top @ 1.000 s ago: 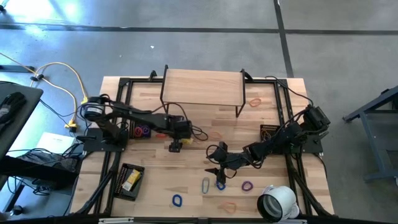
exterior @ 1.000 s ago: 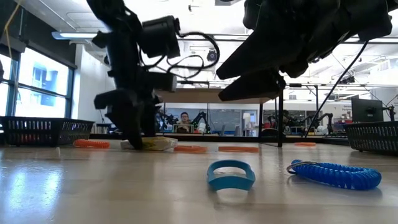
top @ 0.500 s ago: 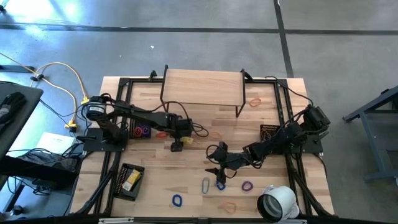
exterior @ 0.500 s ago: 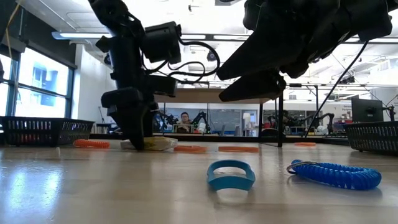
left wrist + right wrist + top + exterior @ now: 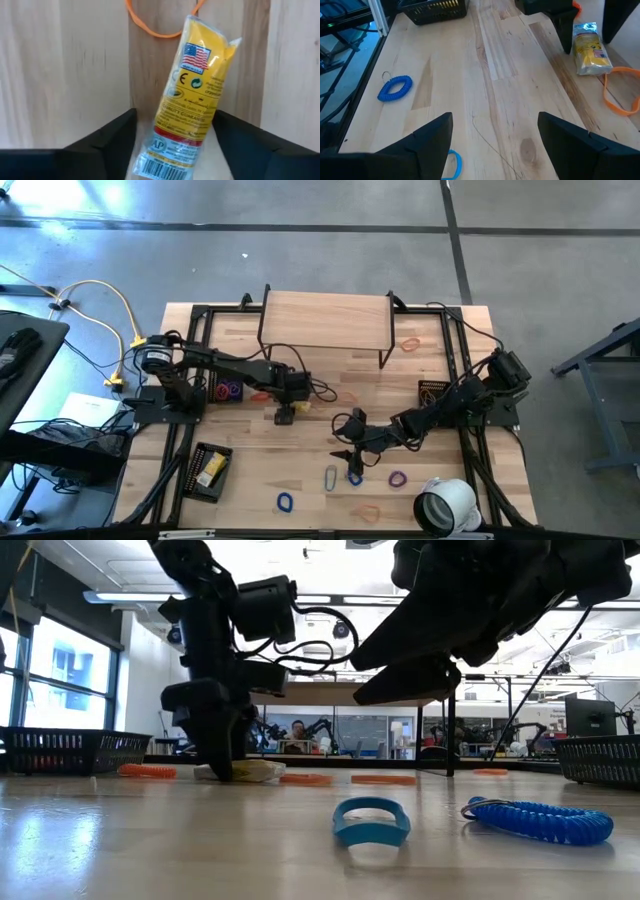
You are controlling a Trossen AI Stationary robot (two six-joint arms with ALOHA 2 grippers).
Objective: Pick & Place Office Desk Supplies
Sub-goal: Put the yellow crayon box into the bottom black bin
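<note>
We are straddling the packet (image 5: 192, 95) with the left claw (image 5: 175, 142) spread; ease down squarely, pinch mid-packet, avoiding the band (image 5: 150, 27). Right claw (image 5: 495, 145) is hovering spread.

Two dark, slim, jointed arms of matte black links. Black cables looped loosely along the left arm (image 5: 215, 363) and the right arm (image 5: 450, 405). Boxy black camera block at each wrist. Wide, flat, wedge-shaped black fingers (image 5: 425, 140) with blunt edges
</note>
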